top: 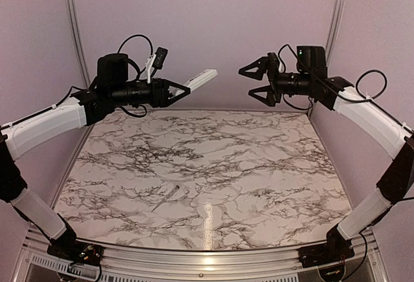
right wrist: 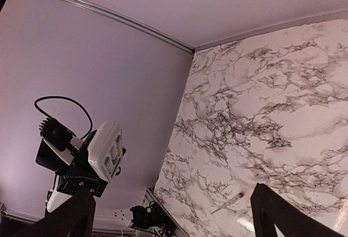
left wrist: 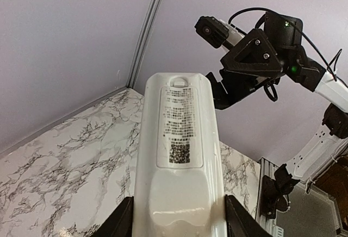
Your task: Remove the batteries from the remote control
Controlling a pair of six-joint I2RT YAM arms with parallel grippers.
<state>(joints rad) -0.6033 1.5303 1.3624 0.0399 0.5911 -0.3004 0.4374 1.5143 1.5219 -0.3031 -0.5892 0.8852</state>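
Observation:
My left gripper (top: 178, 91) is raised high over the back left of the table and shut on the near end of the remote control (top: 199, 78), which points toward the right arm. In the left wrist view the white remote control (left wrist: 179, 155) shows its back face, with a printed label and a closed cover, between the black fingers (left wrist: 117, 220). My right gripper (top: 247, 80) hangs open, facing the remote's tip with a gap between them. From the right wrist, the remote control (right wrist: 106, 150) shows its button face. The batteries are hidden.
A thin pale grey stick (top: 167, 197) lies on the marble table (top: 259, 165) near the front left, also seen as a stick (right wrist: 227, 203) in the right wrist view. Pale walls and metal posts close the back and sides.

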